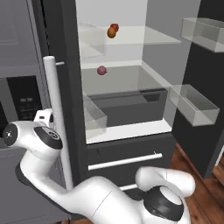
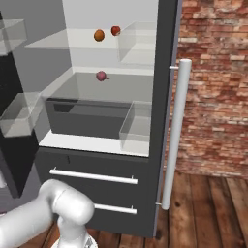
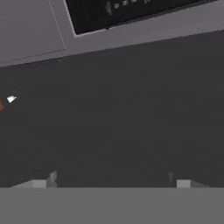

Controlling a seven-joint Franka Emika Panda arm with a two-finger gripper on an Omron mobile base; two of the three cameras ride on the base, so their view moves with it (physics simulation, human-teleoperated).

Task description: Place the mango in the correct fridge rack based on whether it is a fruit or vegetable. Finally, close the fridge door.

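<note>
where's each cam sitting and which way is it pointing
Left base view: behind the arm's left, facing the open fridge; white arm links low, mango on the upper fridge rack.
Right base view: behind its right, same fridge; elbow at lower left, fridge door edge-on.
Hand view: on the hand, facing a dark grey panel; the open gripper at the bottom.
Both base views share mango, red fruit, pinkish ball.

A home kitchen is showing here: an open fridge (image 1: 127, 78) is filling the middle of both base views, fruit sitting on a glass rack (image 1: 144, 37) in the upper part. A brick wall (image 2: 213, 87) is standing at right, wood flooring (image 2: 208, 208) lying lower right, an oven panel (image 1: 22, 103) showing at left.
</note>
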